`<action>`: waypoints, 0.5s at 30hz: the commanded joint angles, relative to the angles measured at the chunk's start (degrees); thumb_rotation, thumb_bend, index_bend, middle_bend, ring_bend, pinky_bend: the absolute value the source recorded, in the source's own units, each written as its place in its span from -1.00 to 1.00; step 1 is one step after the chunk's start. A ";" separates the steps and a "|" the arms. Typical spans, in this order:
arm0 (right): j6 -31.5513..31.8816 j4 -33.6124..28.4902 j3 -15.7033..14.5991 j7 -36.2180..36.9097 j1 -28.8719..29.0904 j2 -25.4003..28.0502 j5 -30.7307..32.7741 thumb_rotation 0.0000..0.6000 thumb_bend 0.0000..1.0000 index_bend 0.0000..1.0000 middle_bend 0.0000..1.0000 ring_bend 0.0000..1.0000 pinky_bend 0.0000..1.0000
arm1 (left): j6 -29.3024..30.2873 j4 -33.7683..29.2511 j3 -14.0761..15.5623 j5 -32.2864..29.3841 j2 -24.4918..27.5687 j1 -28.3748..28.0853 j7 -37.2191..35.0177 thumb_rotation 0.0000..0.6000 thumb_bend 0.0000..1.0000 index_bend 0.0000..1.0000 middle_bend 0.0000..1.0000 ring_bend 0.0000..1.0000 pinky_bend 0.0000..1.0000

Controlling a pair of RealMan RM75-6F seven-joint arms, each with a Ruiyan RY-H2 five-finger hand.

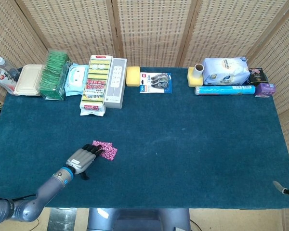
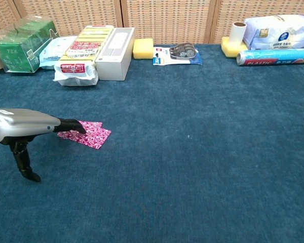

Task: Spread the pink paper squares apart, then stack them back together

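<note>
Left hand: flat, fingers extended, fingertips pressing the squares' near edge to slide them; grasping nothing.
Pink paper squares: just beyond the fingertips, overlapping, slightly fanned.

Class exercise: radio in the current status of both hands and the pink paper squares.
Left hand fingertips on pink paper squares, squares fanned slightly on the cloth. Right hand just in view at the right edge. Nothing near the squares.

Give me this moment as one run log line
phase: spreading | left hand: fingertips on pink squares | squares: fanned, overlapping, flat on table | right hand: just in view at the right edge
</note>
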 commanded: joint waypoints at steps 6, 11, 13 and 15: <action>-0.45 -0.25 -0.26 1.83 -0.03 0.64 -0.52 0.77 -1.00 -0.84 -1.00 -1.00 -1.00 | -0.08 1.93 0.95 0.28 2.65 0.81 -4.38 1.00 -0.84 -1.00 -1.00 -1.00 -1.00; 0.21 0.06 -0.24 3.73 -0.36 1.22 -1.13 0.76 -1.00 -0.84 -1.00 -1.00 -1.00 | -1.12 4.59 1.14 0.73 3.62 1.63 -7.70 1.00 -0.83 -1.00 -1.00 -1.00 -1.00; 0.53 0.13 -0.20 4.17 -0.49 1.31 -1.30 0.77 -1.00 -0.84 -1.00 -1.00 -1.00 | -1.63 5.93 1.10 1.19 3.97 2.04 -9.37 1.00 -0.83 -1.00 -1.00 -1.00 -1.00; 0.66 0.19 -0.21 4.14 -0.52 1.28 -1.41 0.76 -1.00 -0.84 -1.00 -1.00 -1.00 | -2.04 6.68 1.10 1.55 4.18 2.26 -10.39 1.00 -0.83 -1.00 -1.00 -1.00 -1.00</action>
